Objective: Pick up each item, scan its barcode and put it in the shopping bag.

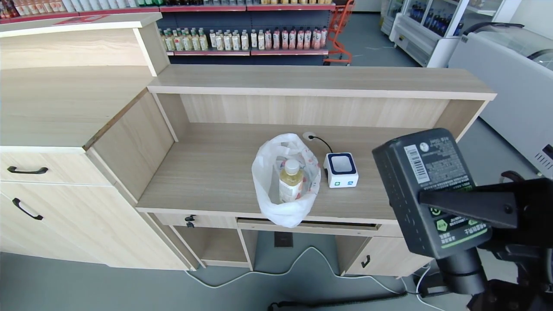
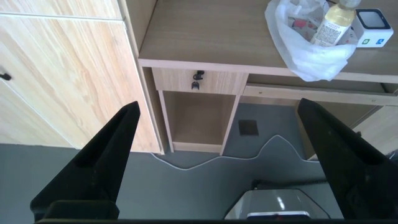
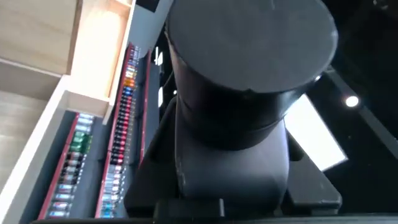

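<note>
My right gripper [image 1: 428,203] is shut on a dark grey bottle [image 1: 414,172], held cap-down in the right foreground, level with the counter's right end. Its barcode label faces up toward the head camera. The bottle's black cap [image 3: 249,93] looms close in the right wrist view. A white shopping bag [image 1: 263,172] stands open on the counter with a tea bottle [image 1: 290,179] upright inside. Just right of the bag sits the white scanner [image 1: 340,169]. My left gripper [image 2: 219,109] is open and empty above the floor in front of the counter; the bag [image 2: 305,53] lies beyond it.
The wooden counter [image 1: 207,172] has a raised back ledge and side walls. A taller cabinet with drawers [image 1: 52,172] stands to the left, a freezer chest [image 1: 510,82] to the right. A white cable [image 1: 302,263] trails on the floor under the counter.
</note>
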You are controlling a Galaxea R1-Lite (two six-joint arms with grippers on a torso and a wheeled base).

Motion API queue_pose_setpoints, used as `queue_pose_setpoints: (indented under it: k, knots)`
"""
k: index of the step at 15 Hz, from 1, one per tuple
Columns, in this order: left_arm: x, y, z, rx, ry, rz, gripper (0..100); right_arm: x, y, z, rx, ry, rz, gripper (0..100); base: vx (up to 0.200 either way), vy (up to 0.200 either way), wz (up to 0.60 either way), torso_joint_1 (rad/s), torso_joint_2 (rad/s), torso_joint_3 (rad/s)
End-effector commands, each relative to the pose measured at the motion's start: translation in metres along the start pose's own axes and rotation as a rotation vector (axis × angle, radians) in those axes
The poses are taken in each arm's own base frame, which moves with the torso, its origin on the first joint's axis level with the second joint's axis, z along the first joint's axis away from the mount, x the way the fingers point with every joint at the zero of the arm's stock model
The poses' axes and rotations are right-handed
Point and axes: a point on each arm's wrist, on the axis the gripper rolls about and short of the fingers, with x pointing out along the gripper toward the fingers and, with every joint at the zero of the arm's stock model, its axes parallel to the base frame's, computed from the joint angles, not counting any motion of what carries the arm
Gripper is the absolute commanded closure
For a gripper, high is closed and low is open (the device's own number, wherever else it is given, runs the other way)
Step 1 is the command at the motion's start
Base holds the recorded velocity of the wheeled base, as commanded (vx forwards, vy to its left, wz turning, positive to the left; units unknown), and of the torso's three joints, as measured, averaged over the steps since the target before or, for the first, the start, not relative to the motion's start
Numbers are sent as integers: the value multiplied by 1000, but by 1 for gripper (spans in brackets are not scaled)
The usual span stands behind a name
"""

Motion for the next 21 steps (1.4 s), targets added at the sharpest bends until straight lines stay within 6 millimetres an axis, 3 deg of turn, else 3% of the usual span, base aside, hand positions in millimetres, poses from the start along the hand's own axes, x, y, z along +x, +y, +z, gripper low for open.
queue_pose_setpoints:
  k: [1,9,21]
  knots:
    - [0,0,0,0,0,-1,0,7,-3,5,-13,-40,-42,100,0,0,0,0,0,0]
    - [0,0,0,0,0,-1,0,25,-10,19,-41,-128,-135,100,0,0,0,0,0,0]
    - [0,0,0,0,0,-1,0,27,-11,20,-23,-136,-138,100,0,0,0,0,0,0]
